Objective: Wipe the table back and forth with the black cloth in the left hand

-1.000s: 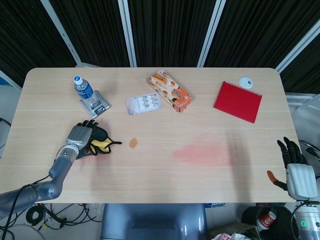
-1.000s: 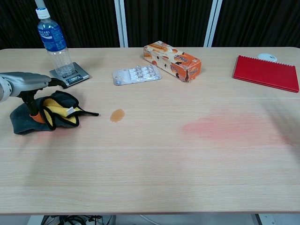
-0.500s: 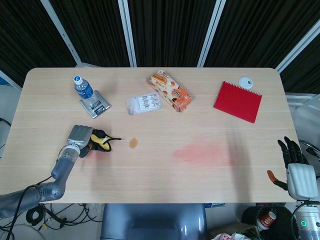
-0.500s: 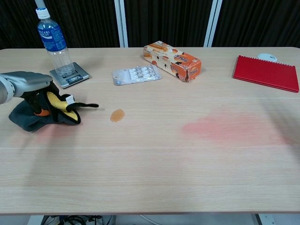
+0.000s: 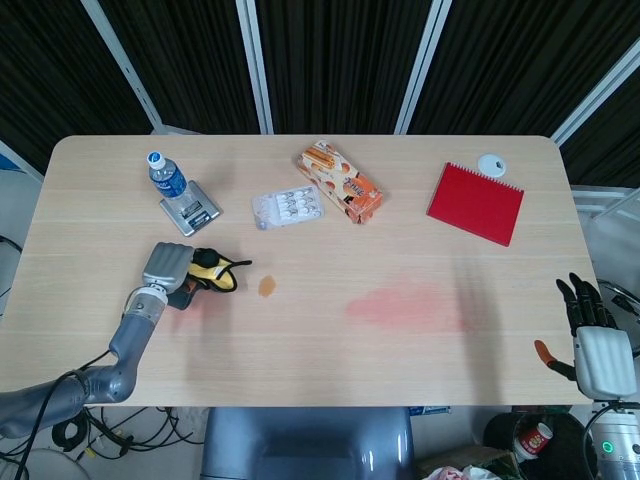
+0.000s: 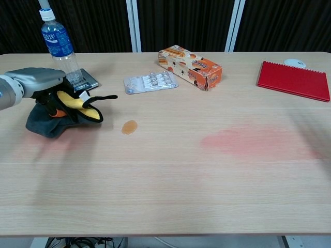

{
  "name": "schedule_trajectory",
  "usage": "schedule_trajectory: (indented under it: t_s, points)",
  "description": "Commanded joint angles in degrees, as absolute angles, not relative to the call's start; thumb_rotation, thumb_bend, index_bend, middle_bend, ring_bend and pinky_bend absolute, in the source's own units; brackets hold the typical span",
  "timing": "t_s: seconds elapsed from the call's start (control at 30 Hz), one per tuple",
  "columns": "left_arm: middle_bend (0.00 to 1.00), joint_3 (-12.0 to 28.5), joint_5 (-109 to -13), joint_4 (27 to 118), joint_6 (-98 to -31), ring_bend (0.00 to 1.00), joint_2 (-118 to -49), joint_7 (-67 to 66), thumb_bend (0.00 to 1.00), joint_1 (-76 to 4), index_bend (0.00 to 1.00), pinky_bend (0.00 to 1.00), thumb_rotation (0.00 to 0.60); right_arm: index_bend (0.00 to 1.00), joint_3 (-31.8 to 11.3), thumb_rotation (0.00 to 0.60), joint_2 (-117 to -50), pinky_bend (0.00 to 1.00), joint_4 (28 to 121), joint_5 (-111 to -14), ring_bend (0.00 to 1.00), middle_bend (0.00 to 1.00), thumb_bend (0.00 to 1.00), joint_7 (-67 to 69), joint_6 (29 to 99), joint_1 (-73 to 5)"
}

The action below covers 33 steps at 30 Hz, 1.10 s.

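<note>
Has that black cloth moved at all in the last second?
Yes. The black cloth, gripped by the left hand, slid toward the small orange spill and nearer the scale.

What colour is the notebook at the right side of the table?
Red. The notebook shows best in the head view.

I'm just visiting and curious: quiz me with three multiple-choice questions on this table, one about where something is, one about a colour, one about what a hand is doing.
1. Where does the water bottle stand?
A. on the small scale
B. on the notebook
C. beside the spill

2. What colour is the notebook?
A. blue
B. red
C. green

3. What is the left hand doing?
A. hanging empty
B. holding the black cloth
C. lifting the box

Answers: 1 A, the bottle's base sits on the scale. 2 B, its cover is red. 3 B, the hand lies over the cloth on the table.
</note>
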State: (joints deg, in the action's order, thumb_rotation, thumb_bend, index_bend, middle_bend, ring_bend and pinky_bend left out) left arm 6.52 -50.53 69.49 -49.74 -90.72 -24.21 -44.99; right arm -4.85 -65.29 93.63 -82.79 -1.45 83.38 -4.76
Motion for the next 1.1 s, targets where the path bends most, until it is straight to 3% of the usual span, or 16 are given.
schedule_trajectory:
  t_s: [0.03, 0.4, 0.87, 1.1]
  points:
    - [0.64, 7.94, -53.28, 72.47, -51.11, 0.58, -90.19, -23.24, 0.44, -45.84, 0.68, 0.67, 0.600, 0.04, -4.84, 0.600, -65.28, 0.23, 93.65, -82.75, 0.01, 0.00, 0.17, -1.44, 83.30, -4.78]
    - [0.64, 10.27, -55.74, 77.81, -51.25, 0.58, -93.90, -27.05, 0.44, -50.39, 0.68, 0.67, 0.600, 0.04, -4.88, 0.600, -65.25, 0.23, 93.75, -82.57, 0.01, 0.00, 0.17, -1.18, 83.16, -4.77]
    - [0.64, 9.75, -52.71, 67.32, -48.30, 0.58, -106.53, -32.93, 0.44, -55.15, 0.68, 0.67, 0.600, 0.04, -5.05, 0.600, -65.02, 0.23, 93.74, -82.11, 0.01, 0.00, 0.17, -0.16, 83.01, -4.69]
    - [0.64, 9.10, -52.80, 62.87, -46.74, 0.58, -108.11, -32.40, 0.44, -55.16, 0.69, 0.67, 0.600, 0.04, -5.13, 0.600, -64.95, 0.23, 93.75, -81.85, 0.01, 0.00, 0.17, 0.20, 82.92, -4.64]
